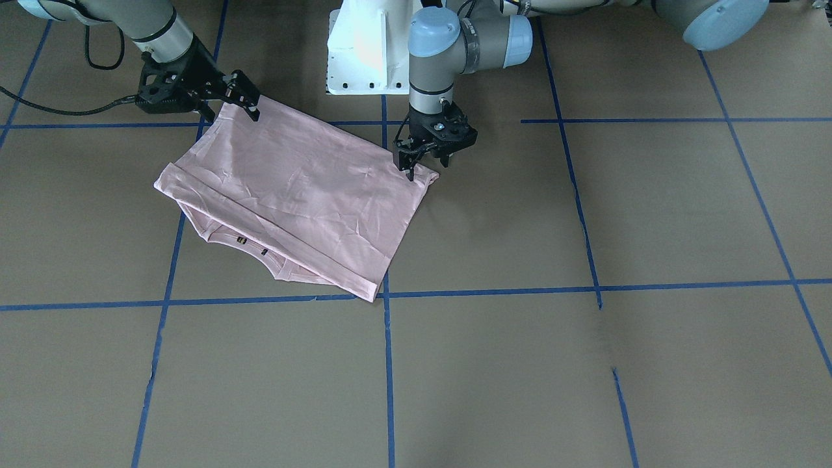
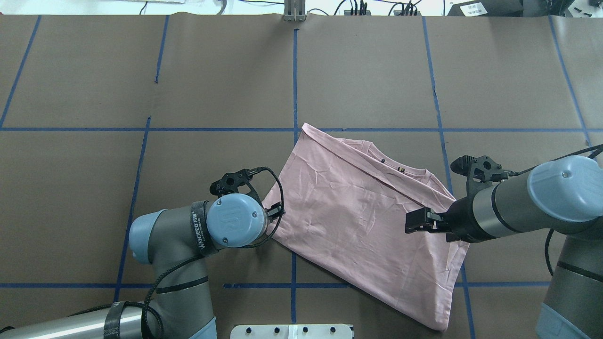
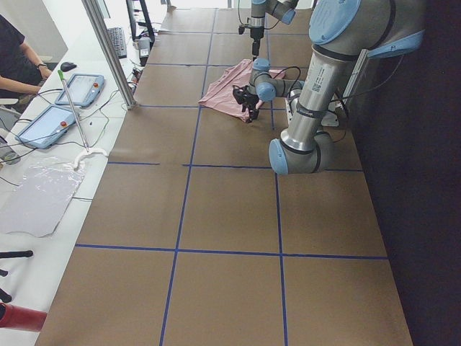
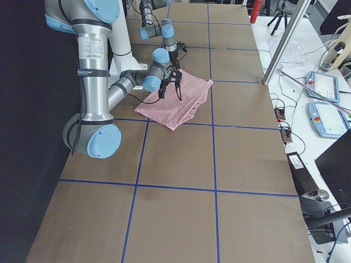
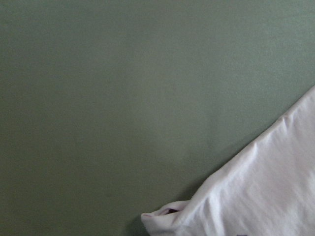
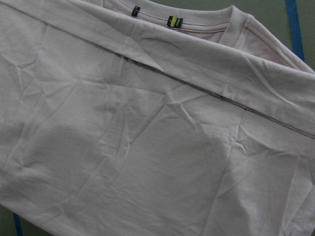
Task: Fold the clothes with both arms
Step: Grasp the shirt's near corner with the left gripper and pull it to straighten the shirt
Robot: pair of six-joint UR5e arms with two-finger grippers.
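Note:
The pale pink T-shirt (image 1: 299, 188) lies folded flat on the brown table, skewed to the tape grid, its collar and small neck tags (image 2: 391, 165) showing at the far edge. My left gripper (image 1: 422, 166) hangs just over the shirt's corner (image 5: 266, 196) nearest my left arm; the corner rests loose on the table and the jaws look open. My right gripper (image 1: 247, 97) hovers open over the opposite near corner, holding nothing. Its wrist view shows mostly wrinkled shirt (image 6: 147, 137), with no fingers in sight. In the overhead view the left gripper (image 2: 275, 212) and the right gripper (image 2: 417, 221) flank the shirt (image 2: 358, 221).
Blue tape lines (image 1: 389, 364) cross the table. The white base pedestal (image 1: 364, 52) stands just behind the shirt. A side bench holds tablets (image 3: 79, 90) with a person seated there.

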